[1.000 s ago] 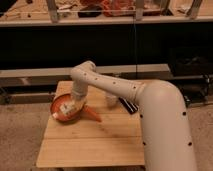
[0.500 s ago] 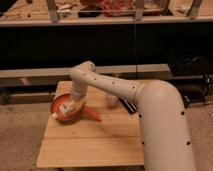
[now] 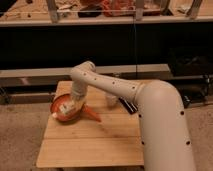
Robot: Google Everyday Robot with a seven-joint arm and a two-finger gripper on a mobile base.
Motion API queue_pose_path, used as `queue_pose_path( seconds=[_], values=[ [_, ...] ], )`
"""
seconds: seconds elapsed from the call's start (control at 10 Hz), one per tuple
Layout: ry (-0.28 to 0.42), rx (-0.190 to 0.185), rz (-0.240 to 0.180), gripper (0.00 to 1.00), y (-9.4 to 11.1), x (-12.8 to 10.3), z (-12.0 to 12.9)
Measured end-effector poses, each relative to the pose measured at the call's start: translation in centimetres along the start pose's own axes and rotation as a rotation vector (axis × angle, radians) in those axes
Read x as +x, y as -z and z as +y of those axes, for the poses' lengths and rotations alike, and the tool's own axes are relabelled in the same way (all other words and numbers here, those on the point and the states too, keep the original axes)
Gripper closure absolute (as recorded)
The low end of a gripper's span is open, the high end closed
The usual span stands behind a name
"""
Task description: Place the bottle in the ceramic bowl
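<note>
Hand: the hand (image 3: 73, 103) hangs at the end of the arm (image 3: 115, 88), low over the ceramic bowl (image 3: 56, 114), inside its rim line on the side nearer the robot.
Grip: cannot tell whether the hand is clamped on the bottle or clear of it; the two pale shapes run together.
Bottle: the bottle (image 3: 63, 106) shows as a whitish shape within the bowl's hollow, directly at the hand. Whether it rests on the bowl's floor or hangs just above it is not readable.
Bowl: orange-red, at the left part of the wooden worktop (image 3: 90, 146), near its left edge.
Neighbours: an orange carrot-shaped thing (image 3: 92, 114) lies just beside the bowl on its right, touching or nearly so; a stubby white cup-like container (image 3: 111, 100) stands farther right, with a dark flat object (image 3: 128, 106) beyond it.
Stage, as I judge it: the placing step is at or near its end; the bottle is over or in the bowl.
Risk, release: if the bottle is above the floor when let go, it may bounce or roll on the shallow wall and tip out.
Risk, bowl: a sideways pull by the hand against the rim could slide the bowl toward the near worktop edge.
Risk, retreat: lifting away on a slant could drag the bottle out or knock the carrot-shaped thing.
</note>
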Motion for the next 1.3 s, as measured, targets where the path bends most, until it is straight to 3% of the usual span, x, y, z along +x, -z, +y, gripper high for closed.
queue_pose_path(
  seconds=[0.3,0.7,1.0,1.3],
  values=[
    [-0.001,-0.001,-0.003,0.75,-0.17,-0.14,-0.09],
    [-0.003,-0.002,-0.005,0.63,-0.27,-0.2,-0.1],
    [-0.005,-0.002,-0.006,0.46,-0.25,-0.22,-0.09],
    [-0.009,-0.003,-0.009,0.45,-0.24,-0.26,-0.01]
  ],
)
